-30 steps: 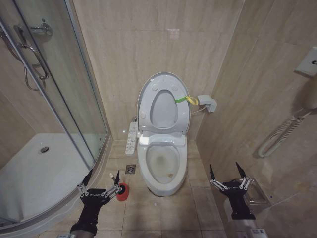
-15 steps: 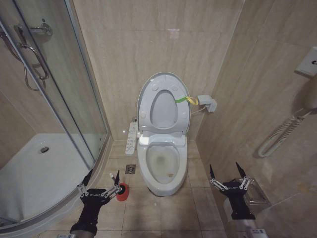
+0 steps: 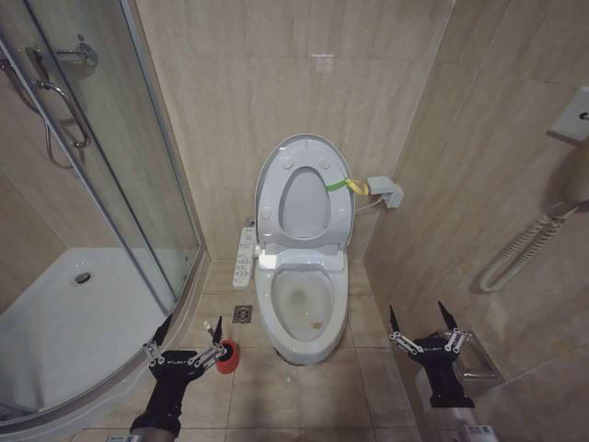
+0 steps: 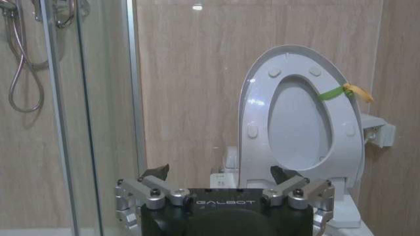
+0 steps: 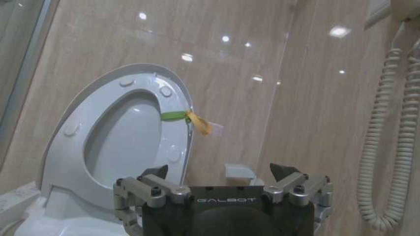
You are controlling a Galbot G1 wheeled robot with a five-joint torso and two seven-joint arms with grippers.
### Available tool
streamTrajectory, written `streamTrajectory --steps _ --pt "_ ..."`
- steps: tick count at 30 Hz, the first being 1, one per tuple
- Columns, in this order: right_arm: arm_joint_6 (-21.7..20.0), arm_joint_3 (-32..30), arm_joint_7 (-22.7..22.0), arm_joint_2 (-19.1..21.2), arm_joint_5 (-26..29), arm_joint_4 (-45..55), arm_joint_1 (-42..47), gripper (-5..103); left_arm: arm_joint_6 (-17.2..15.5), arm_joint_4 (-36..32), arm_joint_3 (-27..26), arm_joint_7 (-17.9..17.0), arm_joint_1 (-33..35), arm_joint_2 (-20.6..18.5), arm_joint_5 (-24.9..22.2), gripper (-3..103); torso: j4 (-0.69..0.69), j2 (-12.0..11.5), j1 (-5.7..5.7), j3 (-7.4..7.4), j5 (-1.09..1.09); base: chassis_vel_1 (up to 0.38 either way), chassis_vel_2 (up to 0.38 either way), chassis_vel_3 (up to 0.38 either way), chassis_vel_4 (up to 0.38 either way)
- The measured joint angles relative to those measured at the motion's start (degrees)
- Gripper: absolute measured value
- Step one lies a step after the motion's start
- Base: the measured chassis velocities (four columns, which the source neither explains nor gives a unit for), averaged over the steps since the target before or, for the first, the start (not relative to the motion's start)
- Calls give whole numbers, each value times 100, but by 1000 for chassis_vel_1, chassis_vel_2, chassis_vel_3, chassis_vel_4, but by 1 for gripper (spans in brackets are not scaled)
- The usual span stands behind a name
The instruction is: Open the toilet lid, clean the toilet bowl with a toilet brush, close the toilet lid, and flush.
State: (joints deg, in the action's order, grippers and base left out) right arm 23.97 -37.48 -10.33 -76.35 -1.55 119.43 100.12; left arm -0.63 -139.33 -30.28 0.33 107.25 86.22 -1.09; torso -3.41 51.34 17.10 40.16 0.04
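A small tiled bathroom seen from above, with a white toilet against the back wall. The toilet lid (image 3: 304, 198) stands raised upright together with the ring seat, leaning against the wall tiles, and a yellow-green band (image 3: 345, 186) is tied to its right edge. Below it the toilet bowl (image 3: 302, 308) lies open, its basin slightly stained inside. A white control panel (image 3: 246, 253) sits along the bowl's left side. On the floor to the left of the bowl stands the toilet brush (image 3: 226, 354) in its small round red holder, near a square floor drain (image 3: 242, 314). The left gripper (image 3: 189, 343) hovers low at the front, just beside the red holder, its two fingers spread wide and holding nothing. The right gripper (image 3: 422, 327) hovers low on the other side of the bowl, well apart from it, fingers likewise spread and empty. A glass shower enclosure (image 3: 101, 184) with a white tray fills the left side. A coiled cord (image 3: 520, 249) hangs on the right wall.
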Motion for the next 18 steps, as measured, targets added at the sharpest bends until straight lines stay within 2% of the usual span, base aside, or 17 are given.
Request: streamTrajectory --steps 18 --pt "0 0 0 0 0 0 0 100 0 0 0 0 0 0 0 100 0 0 0 0 0 0 0 0 0"
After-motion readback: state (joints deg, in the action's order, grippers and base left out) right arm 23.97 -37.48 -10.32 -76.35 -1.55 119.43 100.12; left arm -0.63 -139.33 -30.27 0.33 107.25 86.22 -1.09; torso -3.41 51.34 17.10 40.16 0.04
